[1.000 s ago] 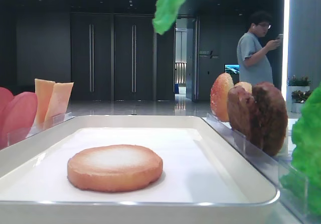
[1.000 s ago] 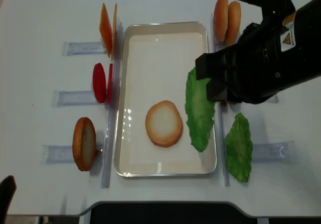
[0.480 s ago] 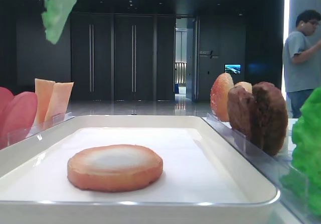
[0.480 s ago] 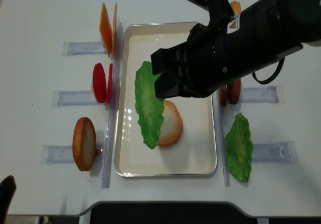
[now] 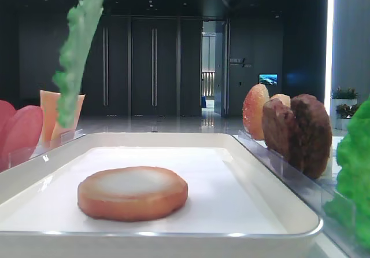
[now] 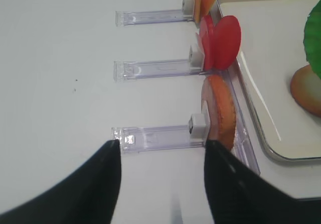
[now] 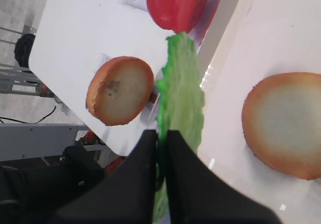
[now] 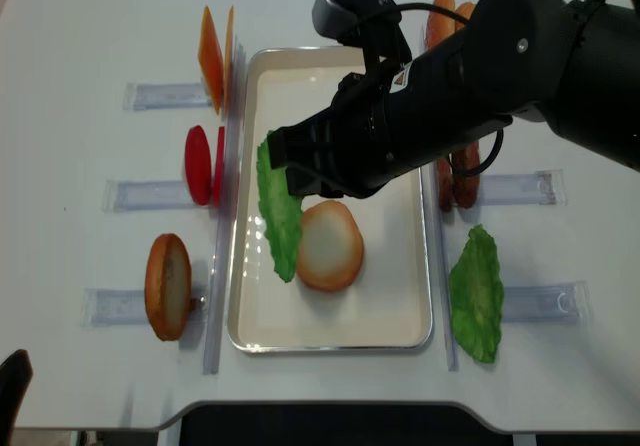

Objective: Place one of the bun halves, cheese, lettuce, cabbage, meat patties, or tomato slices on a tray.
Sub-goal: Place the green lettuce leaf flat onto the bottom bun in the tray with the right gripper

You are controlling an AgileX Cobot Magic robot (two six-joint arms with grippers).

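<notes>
The right gripper (image 7: 161, 148) is clamped on 1 edge of the lettuce (image 8: 279, 221), which hangs over the tray's (image 8: 330, 338) left side beside the bun half (image 8: 329, 246). The leaf looks light, thin and floppy, best pinched at its rim. Its long axis seems near vertical, free end down.

Bright green lettuce (image 8: 280, 222), ruffled at the edge, hangs against the black right tool (image 7: 161, 156). Below it a bun half (image 8: 329, 245) shows a golden-brown rim and a pale whitish face on the white tray (image 8: 329, 58). The desk (image 8: 80, 46) is white too. Left of the tray: pale-orange cheese (image 8: 212, 58), pinkish-red tomato slices (image 8: 199, 164), another golden-brown bun (image 8: 167, 285) in clear racks (image 8: 155, 94). On the right, dark-brown patties (image 5: 299, 133) and a second green leaf (image 8: 477, 293).
</notes>
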